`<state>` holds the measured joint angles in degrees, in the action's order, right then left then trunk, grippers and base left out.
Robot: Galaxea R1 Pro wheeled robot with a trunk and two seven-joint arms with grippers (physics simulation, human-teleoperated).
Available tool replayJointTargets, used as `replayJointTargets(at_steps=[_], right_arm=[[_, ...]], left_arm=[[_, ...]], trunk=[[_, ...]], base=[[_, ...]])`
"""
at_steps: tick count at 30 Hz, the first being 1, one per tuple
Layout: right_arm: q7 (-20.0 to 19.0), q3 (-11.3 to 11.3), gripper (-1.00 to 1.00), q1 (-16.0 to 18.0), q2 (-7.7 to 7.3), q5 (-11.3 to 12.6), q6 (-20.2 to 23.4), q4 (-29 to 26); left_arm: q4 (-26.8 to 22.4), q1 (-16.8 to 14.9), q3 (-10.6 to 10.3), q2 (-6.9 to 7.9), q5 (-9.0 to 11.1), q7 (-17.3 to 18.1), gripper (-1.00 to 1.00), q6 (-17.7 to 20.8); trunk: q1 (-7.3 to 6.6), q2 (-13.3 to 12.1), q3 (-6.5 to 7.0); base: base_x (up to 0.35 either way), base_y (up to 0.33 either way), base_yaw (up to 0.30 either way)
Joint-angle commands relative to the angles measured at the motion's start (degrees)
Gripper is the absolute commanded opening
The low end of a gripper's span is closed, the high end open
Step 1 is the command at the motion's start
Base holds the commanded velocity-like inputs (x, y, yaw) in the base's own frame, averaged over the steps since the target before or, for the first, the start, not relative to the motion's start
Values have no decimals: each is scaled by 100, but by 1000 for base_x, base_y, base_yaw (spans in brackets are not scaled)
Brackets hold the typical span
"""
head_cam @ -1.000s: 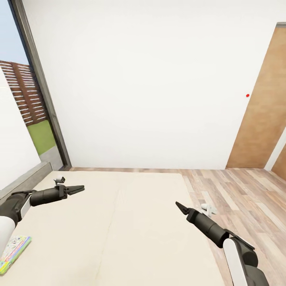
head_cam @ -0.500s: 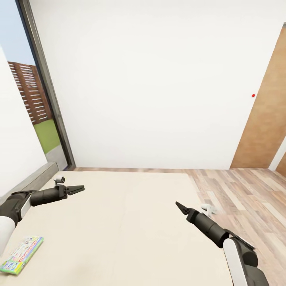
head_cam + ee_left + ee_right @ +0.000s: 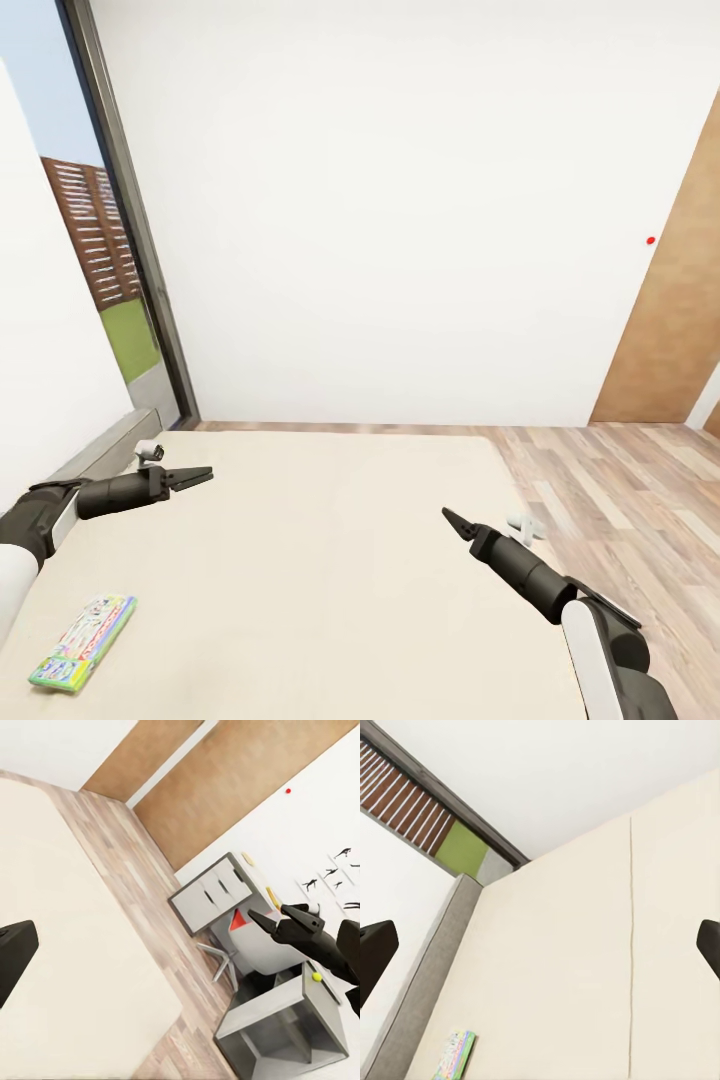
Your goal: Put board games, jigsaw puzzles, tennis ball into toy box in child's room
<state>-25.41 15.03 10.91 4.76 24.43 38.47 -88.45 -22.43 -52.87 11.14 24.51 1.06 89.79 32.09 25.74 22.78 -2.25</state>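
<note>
Bright, flat sim lighting, even across all 3 views. Daylight side = window (image 3: 105,250), but no hard beam or glare on the white wall (image 3: 400,200). Shadows v. faint, soft contact shading under arms on bed (image 3: 300,560). Render sharp, no motion blur. Head view wide-angle: window frame leans at edge.

the bed (image 3: 300,560) looks like matt beige cloth, the floor (image 3: 620,480) wood plank, the board game (image 3: 82,643) glossy printed card.
</note>
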Motion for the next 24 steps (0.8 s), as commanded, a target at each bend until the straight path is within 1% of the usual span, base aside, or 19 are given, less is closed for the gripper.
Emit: replayJointTargets(at_steps=[1, 24], right_arm=[[-16, 17, 100, 7, 7, 18, 45, -5], [-19, 17, 100, 7, 7, 18, 38, -5]], left_arm=[[2, -4, 2, 1, -1, 21, 100, 61], [2, -4, 10, 1, -1, 21, 100, 61]], trunk=[[4, 14, -14], [4, 14, -14]], base=[[0, 260, 0], [0, 264, 0]])
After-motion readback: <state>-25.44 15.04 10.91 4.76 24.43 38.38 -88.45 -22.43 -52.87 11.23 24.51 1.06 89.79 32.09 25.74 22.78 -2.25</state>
